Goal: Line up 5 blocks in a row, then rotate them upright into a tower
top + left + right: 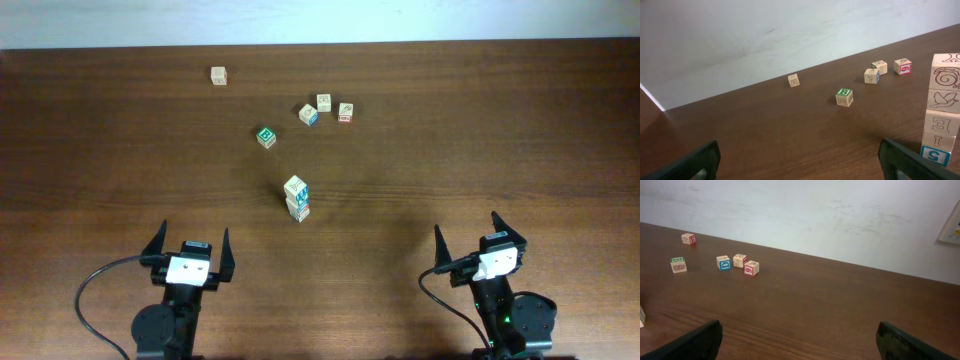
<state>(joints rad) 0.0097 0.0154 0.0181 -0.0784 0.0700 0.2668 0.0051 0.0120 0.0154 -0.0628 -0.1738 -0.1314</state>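
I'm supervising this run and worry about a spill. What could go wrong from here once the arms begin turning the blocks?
1. The stack of blocks is tall and only one cube wide, so twisting or nudging any cube in it could topple the whole stack.
2. The left pincer and right pincer are both wide open, so a finger might clip the stack on approach.
3. The green B cube lies close by, so falling blocks may scatter it.

Pale wooden blocks (pixel 296 190) on smooth dark-wood table (pixel 450 150).
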